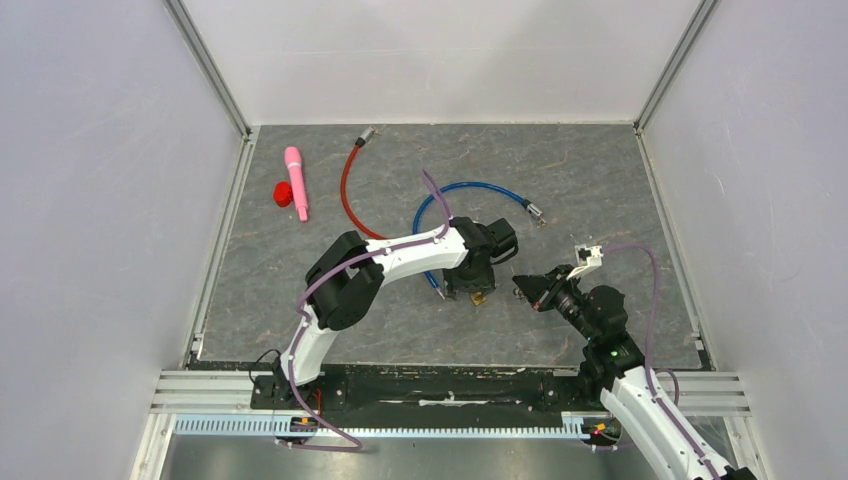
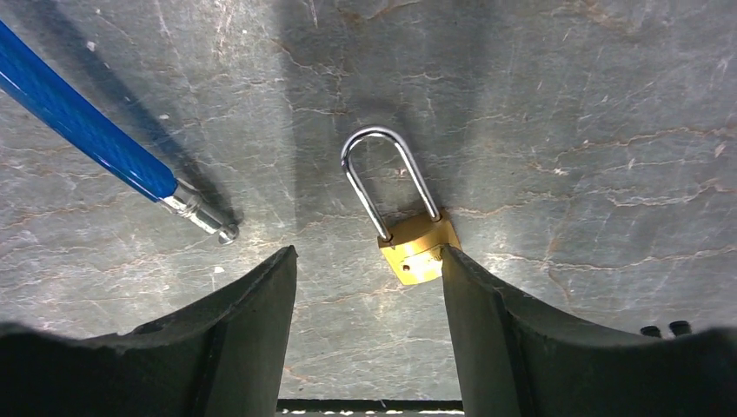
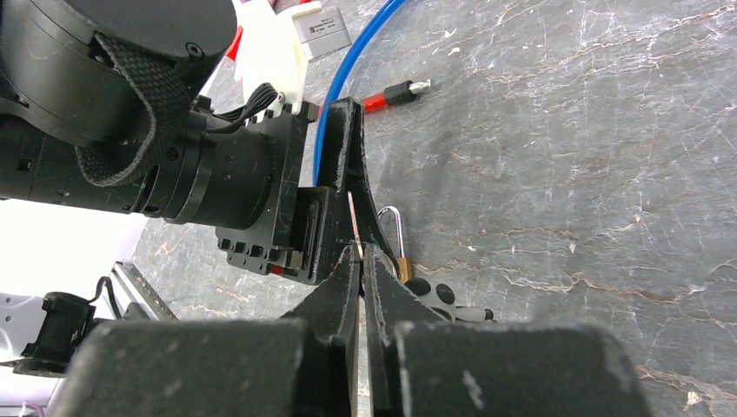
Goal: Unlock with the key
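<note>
Left gripper (image 2: 367, 261) spread, jaws apart and clamped on nothing; matte black fingers (image 2: 248, 339), curved, tapering to blunt tips. Between them, flat on the table, the padlock (image 2: 419, 249): small squarish brass body, scuffed, right at the fingertip on the wrist view's right side, contact impossible to tell. Slim polished steel shackle (image 2: 382, 165), a long narrow U pointing away from the wrist, both legs seated in the body. Off to the left, apart from the lock, a glossy blue cable (image 2: 82, 130) ending in a ribbed metal ferrule (image 2: 204, 215). Underneath, grey marbled table (image 2: 565, 130), veined and finely scratched. Right gripper (image 3: 361, 261) pressed shut just beside the left one, with a thin pale sliver at its tips, too slim to name. Farther back, a red cable (image 1: 347, 190) and a pink cylindrical tool (image 1: 296, 182).
</note>
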Controlling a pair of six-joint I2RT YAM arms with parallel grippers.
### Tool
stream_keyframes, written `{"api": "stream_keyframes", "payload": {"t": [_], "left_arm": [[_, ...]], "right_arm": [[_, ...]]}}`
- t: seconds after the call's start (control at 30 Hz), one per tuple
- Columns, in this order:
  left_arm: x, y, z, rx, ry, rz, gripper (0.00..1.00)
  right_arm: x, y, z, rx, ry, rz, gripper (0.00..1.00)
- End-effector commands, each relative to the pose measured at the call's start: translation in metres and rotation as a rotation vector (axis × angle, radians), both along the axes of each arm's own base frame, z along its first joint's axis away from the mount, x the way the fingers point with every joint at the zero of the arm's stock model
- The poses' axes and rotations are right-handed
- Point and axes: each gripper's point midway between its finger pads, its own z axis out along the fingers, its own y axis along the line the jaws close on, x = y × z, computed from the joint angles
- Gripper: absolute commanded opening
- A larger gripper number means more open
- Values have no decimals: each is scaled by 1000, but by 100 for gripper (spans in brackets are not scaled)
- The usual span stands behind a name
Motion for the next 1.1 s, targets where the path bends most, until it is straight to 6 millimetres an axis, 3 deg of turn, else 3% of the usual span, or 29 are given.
{"api": "stream_keyframes", "payload": {"t": [0.0,0.4,0.57,0.77,0.97,1.07], "left_arm": [[7,-17,16,-85,-28,90,67],[3,-23,12,-132,2,206,66],[1,-22,0,-116,25,246,64],[-5,-13,-16,-69,54,258,57],[-8,-9,-26,-49,77,260,40],[-7,-5,-29,-41,84,268,38]], "right_arm": [[4,0,17,0,-61,-4,0],[4,0,14,-7,-55,-3,0],[4,0,16,-7,-57,-3,0],[4,1,17,-8,-61,-1,0],[4,1,17,-13,-69,2,0],[4,2,20,-16,-80,10,0]]}}
